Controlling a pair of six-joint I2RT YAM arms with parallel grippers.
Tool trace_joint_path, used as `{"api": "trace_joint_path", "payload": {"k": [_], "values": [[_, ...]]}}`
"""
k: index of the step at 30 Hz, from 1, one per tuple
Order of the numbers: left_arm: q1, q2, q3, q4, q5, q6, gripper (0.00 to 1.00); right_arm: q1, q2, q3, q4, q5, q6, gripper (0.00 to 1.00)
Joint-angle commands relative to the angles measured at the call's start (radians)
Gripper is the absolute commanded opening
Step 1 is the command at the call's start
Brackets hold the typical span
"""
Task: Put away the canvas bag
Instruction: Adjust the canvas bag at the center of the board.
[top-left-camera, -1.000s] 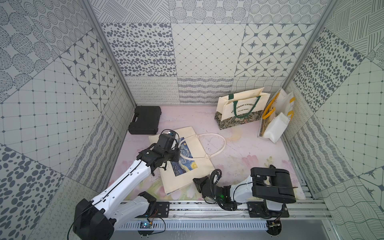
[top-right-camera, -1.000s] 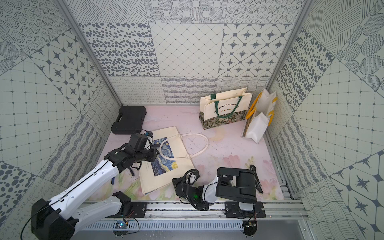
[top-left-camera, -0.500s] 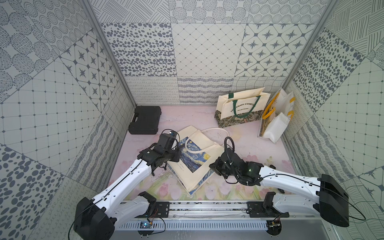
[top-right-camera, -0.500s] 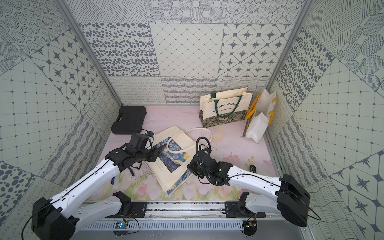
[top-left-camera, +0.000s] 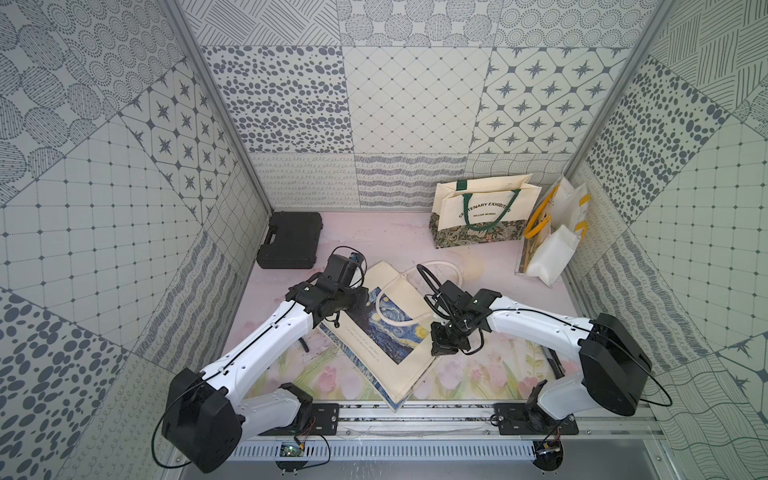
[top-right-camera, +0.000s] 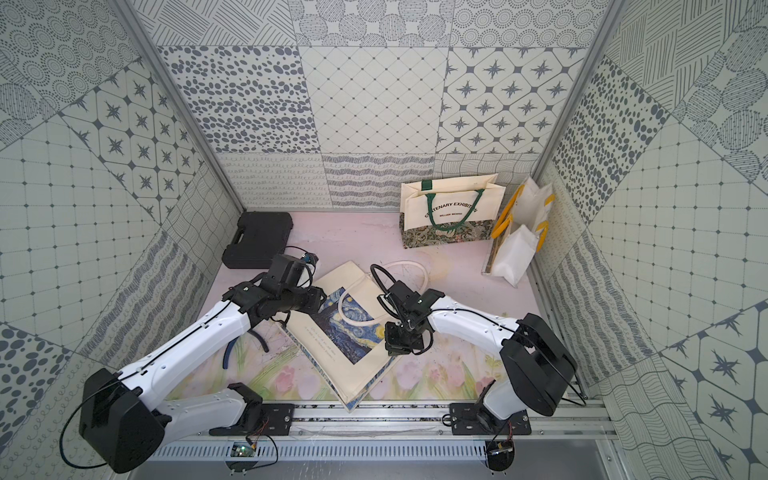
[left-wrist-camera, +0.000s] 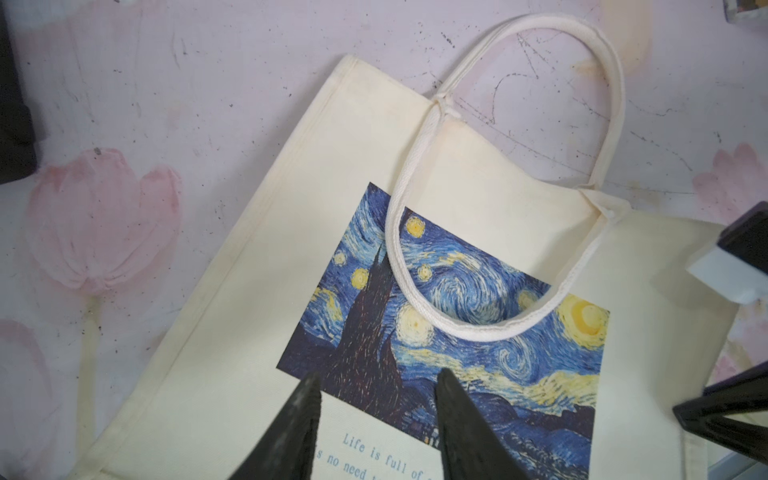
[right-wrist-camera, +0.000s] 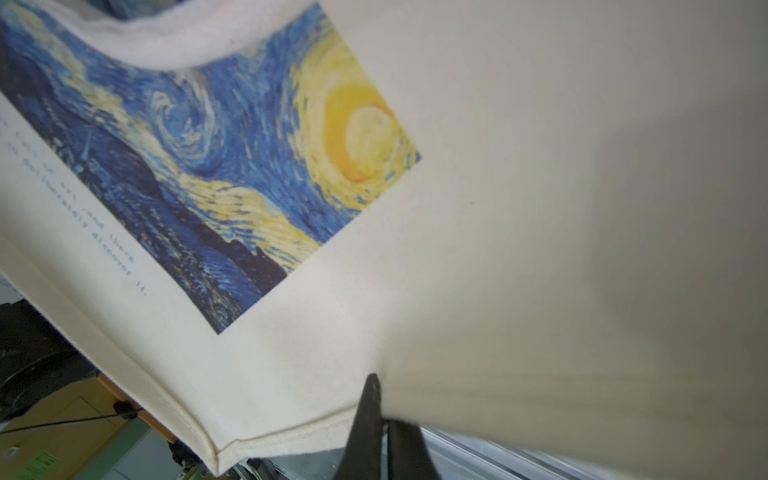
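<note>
Holding the canvas bag (top-left-camera: 401, 372) by one edge, lower middle of both top views.
My right gripper (right-wrist-camera: 380, 399) was clamped on its cloth; the left gripper (left-wrist-camera: 377, 374) had its jaws apart over the print.

Three patterned walls box in the floor. The back wall (top-left-camera: 415, 104), at twelve o'clock, is a patchwork of grey-on-white panels: dots, diamond grid, stars, and wavy stripes along its foot. The left wall (top-left-camera: 83, 199) at nine o'clock and the right wall (top-left-camera: 685, 216) at three o'clock carry similar panels. Metal corner posts (top-left-camera: 217, 108) rise at eleven and one o'clock. The floor (top-left-camera: 374, 237) is pale pink and scuffed, seemingly printed with tulips (left-wrist-camera: 99, 216) toward six o'clock. The light is soft and even.
</note>
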Motion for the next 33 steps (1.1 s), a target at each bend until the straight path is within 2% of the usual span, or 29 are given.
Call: {"api": "trace_joint_path", "payload": {"k": [1,5,12,18,26,29,33], "values": [[0.007,0.026,0.043,0.03,-0.012,0.068,0.48,0.009,0.041,0.106,-0.222,0.068,-0.197,0.04],[0.009,0.039,0.058,0.026,-0.003,0.066,0.48,0.006,0.127,0.202,-0.316,0.108,-0.288,0.07],[0.015,0.031,0.069,0.011,-0.026,0.086,0.48,-0.019,0.324,0.33,-0.361,0.197,-0.392,0.06],[0.039,0.015,0.073,-0.022,-0.073,0.072,0.49,-0.019,0.468,0.517,-0.378,0.274,-0.49,0.05],[0.057,-0.013,0.061,-0.032,-0.067,0.064,0.49,-0.043,0.639,0.759,-0.445,0.384,-0.584,0.04],[0.058,-0.019,0.057,-0.039,-0.059,0.067,0.49,-0.096,0.661,0.771,-0.468,0.496,-0.607,0.03],[0.06,-0.033,0.049,-0.042,-0.059,0.071,0.49,-0.141,0.617,0.678,-0.458,0.725,-0.687,0.02]]}}
